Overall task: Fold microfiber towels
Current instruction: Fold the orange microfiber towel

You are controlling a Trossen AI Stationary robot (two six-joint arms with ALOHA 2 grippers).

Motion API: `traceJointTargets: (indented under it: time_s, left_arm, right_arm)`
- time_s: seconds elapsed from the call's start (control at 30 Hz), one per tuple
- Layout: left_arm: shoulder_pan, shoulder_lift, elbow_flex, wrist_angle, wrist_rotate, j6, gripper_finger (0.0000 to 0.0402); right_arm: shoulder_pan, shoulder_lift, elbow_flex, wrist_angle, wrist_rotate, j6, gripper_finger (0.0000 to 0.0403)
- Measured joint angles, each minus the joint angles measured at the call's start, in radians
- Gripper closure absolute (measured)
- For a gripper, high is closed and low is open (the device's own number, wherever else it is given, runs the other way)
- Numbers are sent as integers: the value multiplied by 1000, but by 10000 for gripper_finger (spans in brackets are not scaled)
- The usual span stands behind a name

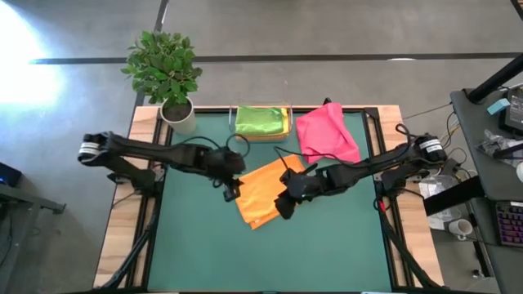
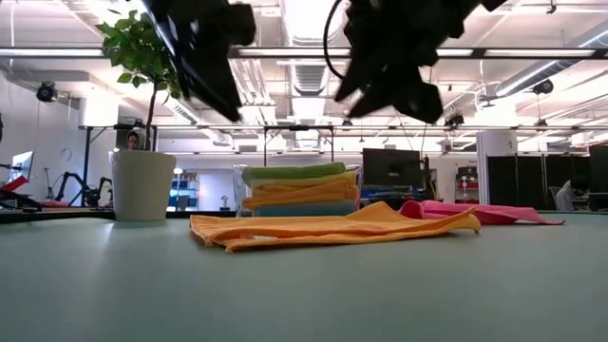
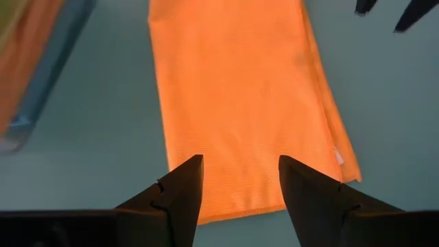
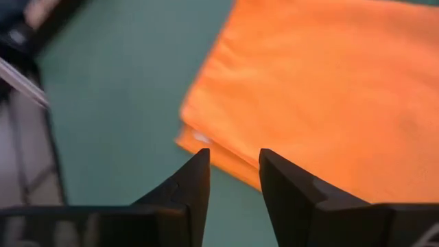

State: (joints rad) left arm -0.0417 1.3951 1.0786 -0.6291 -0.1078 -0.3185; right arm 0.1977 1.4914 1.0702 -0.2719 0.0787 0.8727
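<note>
Tools first: your left tool [image 1: 230, 191] hangs above the table with its two fingers [image 3: 180, 195] partly open and nothing between them, at the 9 o'clock edge of the orange towel [image 1: 263, 193]. Your right tool [image 1: 285, 206] hangs above the same towel's 4 o'clock edge, its fingers [image 4: 192, 189] standing apart with a narrower gap and nothing gripped. From table height you can see both tools raised well clear of the cloth.

The orange towel lies folded on the green table [image 1: 327, 253], near the middle, with doubled layers showing along one edge in the right wrist view. At 1 o'clock from it you have the pink towel [image 1: 326, 135], spread loosely near the far edge of the table. At 12 o'clock sits the clear tray [image 1: 288, 110], holding a stack of folded towels [image 2: 302, 189]: green on top, yellow and orange under it, light blue at the bottom. At 10 o'clock from the orange towel, on the far left corner, stands a potted plant [image 1: 167, 69] in a white pot.
</note>
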Motion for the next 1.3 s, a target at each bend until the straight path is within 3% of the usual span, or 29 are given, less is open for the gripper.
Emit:
traceJointTargets:
  time_s: [0.23,0.6,0.9,1.17,1.3]
  left_arm:
    - [-3,-157,-4,-132,-11,9,226]
    - [-11,-340,-132,-173,-36,-18,226]
    - [-15,-393,-271,-152,-34,-118,226]
    - [-20,-379,-299,-137,-29,-113,226]
    - [-20,-367,-298,-119,-29,-86,226]
  right_arm:
    - [10,86,88,127,0,12,292]
    - [30,399,354,-84,-8,-42,294]
    - [34,553,461,-103,-11,29,294]
    - [57,572,467,-280,-6,136,296]
    - [88,566,467,-318,-58,149,296]
